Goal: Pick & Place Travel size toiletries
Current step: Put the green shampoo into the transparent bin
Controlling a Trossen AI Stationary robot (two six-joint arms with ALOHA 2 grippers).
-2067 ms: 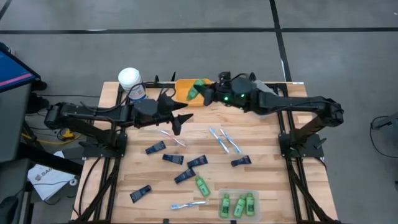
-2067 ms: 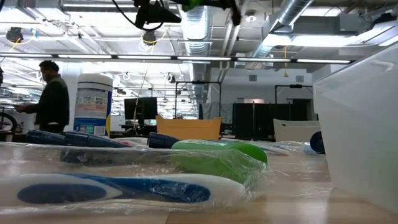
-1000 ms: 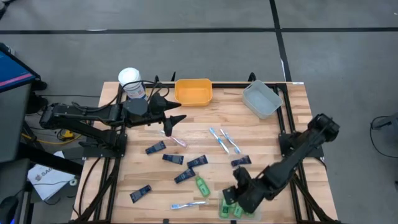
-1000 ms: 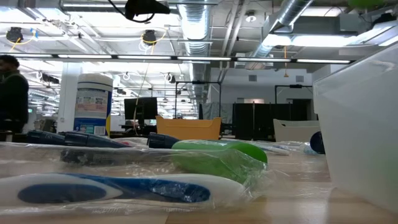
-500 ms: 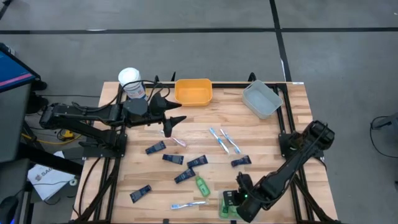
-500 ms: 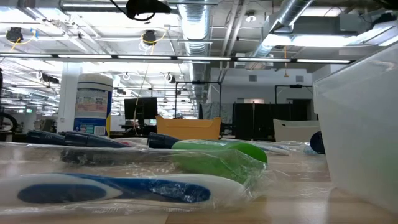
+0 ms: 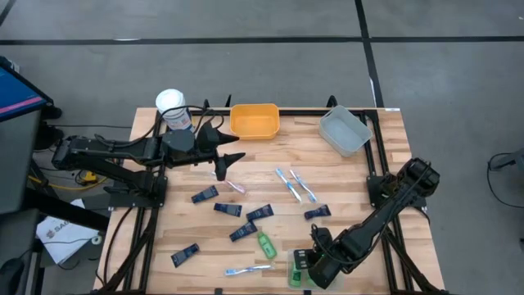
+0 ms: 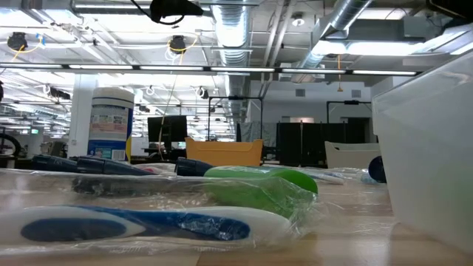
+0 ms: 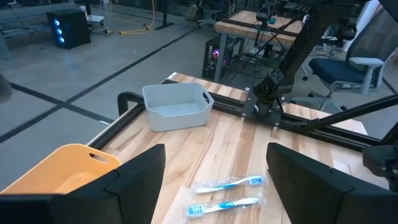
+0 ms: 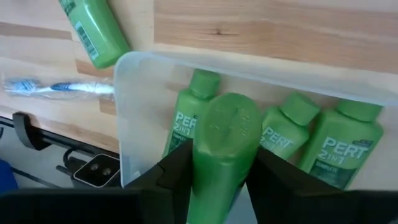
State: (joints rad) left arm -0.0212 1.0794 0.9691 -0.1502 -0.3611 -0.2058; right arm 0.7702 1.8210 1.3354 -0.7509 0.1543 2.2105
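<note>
Right tool [image 10: 219,180] grips a green bottle [image 10: 225,143] over the clear bin [image 10: 134,118] holding three bottles; tubes, toothbrushes, one bottle left beside it; left tool [image 9: 214,186] open, idle.

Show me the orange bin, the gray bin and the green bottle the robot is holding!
orange bin [image 7: 255,120], high view, inside floor.
gray bin [image 9: 176,107], left wrist view, inside floor.
green bottle [image 10: 225,140], right wrist view, its body.

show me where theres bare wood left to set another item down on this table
Bare wood lies between the orange plastic bin and the grey plastic bin, and along the right edge below the grey bin. The middle is crowded with dark navy flat tubes and wrapped blue toothbrushes. The clear plastic tray is nearly full of green bottles.
</note>
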